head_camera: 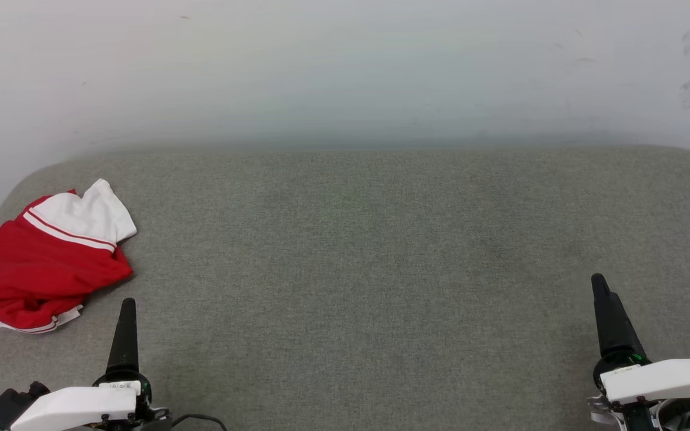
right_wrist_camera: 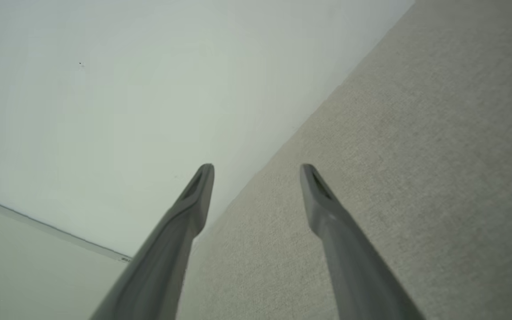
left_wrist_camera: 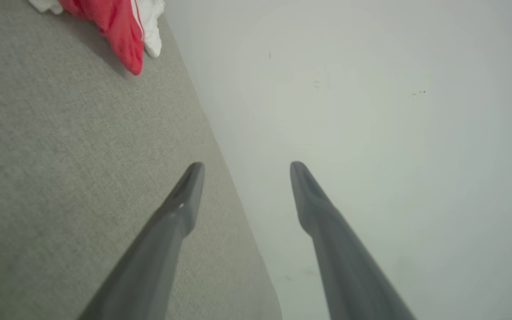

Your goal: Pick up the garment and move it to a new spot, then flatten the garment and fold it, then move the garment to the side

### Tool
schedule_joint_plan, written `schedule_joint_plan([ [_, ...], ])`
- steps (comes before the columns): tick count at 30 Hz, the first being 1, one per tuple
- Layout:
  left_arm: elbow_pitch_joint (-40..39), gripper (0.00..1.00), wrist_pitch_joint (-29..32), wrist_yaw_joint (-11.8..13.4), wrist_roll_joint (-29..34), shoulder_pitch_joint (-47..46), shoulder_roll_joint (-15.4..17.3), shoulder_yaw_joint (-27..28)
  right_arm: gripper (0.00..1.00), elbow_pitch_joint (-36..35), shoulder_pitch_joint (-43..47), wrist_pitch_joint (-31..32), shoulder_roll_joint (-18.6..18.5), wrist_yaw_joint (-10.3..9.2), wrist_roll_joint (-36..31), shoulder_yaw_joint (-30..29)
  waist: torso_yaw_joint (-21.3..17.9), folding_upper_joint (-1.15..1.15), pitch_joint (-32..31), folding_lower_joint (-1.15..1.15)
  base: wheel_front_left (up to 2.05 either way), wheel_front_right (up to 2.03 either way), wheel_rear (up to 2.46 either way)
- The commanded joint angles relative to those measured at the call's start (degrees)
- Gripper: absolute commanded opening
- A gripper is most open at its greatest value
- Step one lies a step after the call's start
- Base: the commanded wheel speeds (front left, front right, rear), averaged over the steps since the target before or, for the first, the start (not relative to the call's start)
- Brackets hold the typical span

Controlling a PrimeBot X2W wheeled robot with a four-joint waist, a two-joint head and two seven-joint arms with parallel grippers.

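I see the crumpled red garment, white-sleeved and partly cut off, at my woven grey bench's far-left rounded corner. Left gripper and right gripper both spread apart.

Soft, even light fills all three views, bright enough to show the weave of the grey bench without glare. Shadows are faint: a thin dark rim beside the garment and a hazy band where the bench meets the white wall. In both wrist views the near jaws look blurred, and the wide lens slightly bends the bench edge.
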Motion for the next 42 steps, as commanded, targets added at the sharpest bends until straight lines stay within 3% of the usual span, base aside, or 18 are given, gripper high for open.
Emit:
schedule_joint_plan([
  [1,-1.6,1.00,-0.6,-0.1,1.9,0.0,0.1,-0.1,1.00,-1.6,-0.2,-0.6,0.0,0.00,-3.0,0.3,0.0,0.00,0.0,0.00,0.00,0.00,0.00],
  [12,-8.7,1.00,-2.7,-0.1,13.6,2.0,0.1,-2.7,1.00,-5.1,0.6,-2.7,-0.1,0.00,-18.3,2.6,0.0,0.00,-0.1,0.00,0.00,0.00,0.00],
  [22,-11.4,1.00,-4.4,-0.2,28.5,3.2,0.1,-4.6,1.00,-7.6,1.3,-4.4,-0.1,0.00,-31.0,3.2,0.1,0.00,-0.1,0.00,0.00,0.00,0.00],
  [42,-14.0,1.00,-7.2,2.0,50.7,5.0,0.2,-11.5,1.00,-8.3,2.3,-7.3,0.0,0.00,-46.9,3.8,-0.2,0.00,0.0,0.00,0.00,0.00,0.00],
])
